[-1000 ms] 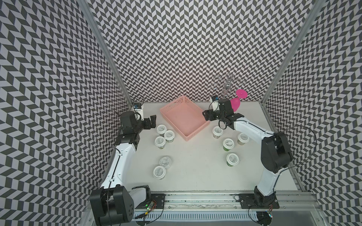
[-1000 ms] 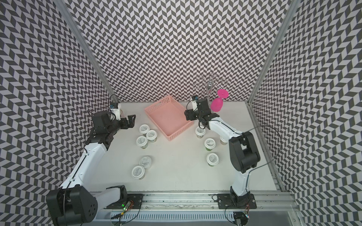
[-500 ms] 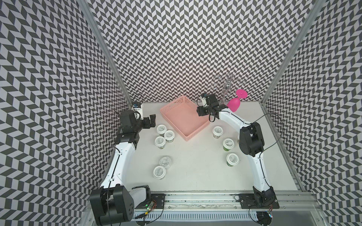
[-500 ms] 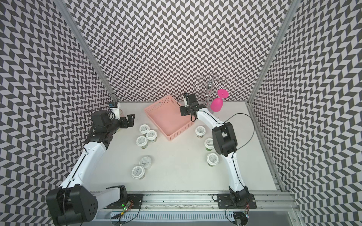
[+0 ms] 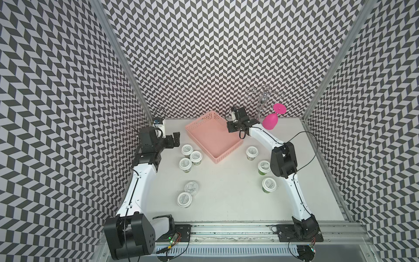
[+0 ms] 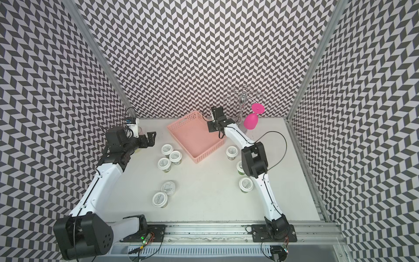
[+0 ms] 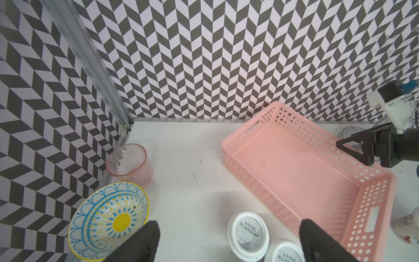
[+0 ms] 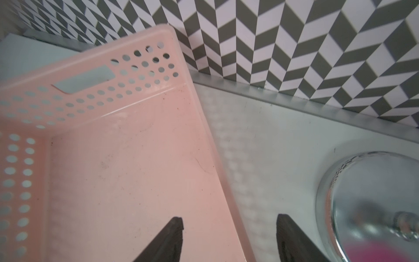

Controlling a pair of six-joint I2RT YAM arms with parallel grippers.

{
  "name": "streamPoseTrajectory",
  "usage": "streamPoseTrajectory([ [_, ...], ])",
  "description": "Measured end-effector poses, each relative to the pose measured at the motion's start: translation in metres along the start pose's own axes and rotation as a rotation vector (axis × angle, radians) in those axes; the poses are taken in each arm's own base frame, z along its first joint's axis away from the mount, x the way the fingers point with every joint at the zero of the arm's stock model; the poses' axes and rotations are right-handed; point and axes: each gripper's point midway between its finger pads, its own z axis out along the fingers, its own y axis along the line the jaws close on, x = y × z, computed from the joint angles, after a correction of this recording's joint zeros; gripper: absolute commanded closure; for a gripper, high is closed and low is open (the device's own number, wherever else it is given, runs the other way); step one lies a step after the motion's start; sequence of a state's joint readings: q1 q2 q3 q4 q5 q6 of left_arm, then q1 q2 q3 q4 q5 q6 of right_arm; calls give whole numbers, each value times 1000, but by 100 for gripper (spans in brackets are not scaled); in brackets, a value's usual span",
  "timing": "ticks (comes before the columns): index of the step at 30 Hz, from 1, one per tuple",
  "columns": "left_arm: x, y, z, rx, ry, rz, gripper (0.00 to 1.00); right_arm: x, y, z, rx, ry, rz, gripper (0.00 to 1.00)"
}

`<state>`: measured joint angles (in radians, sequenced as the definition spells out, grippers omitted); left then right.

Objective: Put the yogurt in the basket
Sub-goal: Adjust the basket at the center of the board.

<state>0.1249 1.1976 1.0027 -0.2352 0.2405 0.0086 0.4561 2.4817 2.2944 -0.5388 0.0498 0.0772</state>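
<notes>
- Eight cups show in both top views, all on the table and none in the basket. Three are bunched off its left side, two sit nearer the front, and three run along the right arm.
- Same views: the left gripper hangs wide open just beside the bunch, but it's idling high up, not lined up for a grab. The right gripper sits over the basket's far-right edge, carrying nothing.
- Left wrist: fingers are spread wide with two cups right below, next to the empty basket. A glass and a bowl are tucked in the corner, out of the way.
- Right wrist: jaws are apart and straddle the basket's long wall, one finger over the floor and one outside. Looks to me like it means to steady or shift the basket, not drop a cup. The rack base is close by, worth minding.
</notes>
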Motion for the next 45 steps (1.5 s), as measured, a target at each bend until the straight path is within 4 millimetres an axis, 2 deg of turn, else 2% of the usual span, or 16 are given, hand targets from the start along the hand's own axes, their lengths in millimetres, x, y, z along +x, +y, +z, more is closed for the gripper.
streamPoseTrajectory([
  [3,0,0,0,0,0,0,0,-7,-1,5,10,-19,-5,33],
  [6,1,0,0,0,2,-3,0,-4,-2,17,20,-18,-7,33],
  [11,1,0,0,0,6,-4,0,26,-6,36,35,58,-13,33],
  [12,1,0,0,0,6,-5,0,26,-6,36,38,58,-18,50],
  [13,1,0,0,0,6,-5,0,26,-6,36,38,60,-23,59],
  [17,1,0,0,0,6,-5,0,28,-4,35,44,67,-40,73],
  [21,1,0,0,0,6,-5,0,31,2,33,48,75,-61,81],
  [27,1,0,0,0,6,-5,0,41,2,25,72,104,-91,85],
  [31,1,0,0,0,6,-5,0,47,-1,16,87,125,-109,91],
  [38,1,0,0,1,6,-5,0,54,-6,-13,100,143,-114,100],
  [45,4,-1,2,8,14,-8,0,68,-9,-39,109,165,-87,100],
])
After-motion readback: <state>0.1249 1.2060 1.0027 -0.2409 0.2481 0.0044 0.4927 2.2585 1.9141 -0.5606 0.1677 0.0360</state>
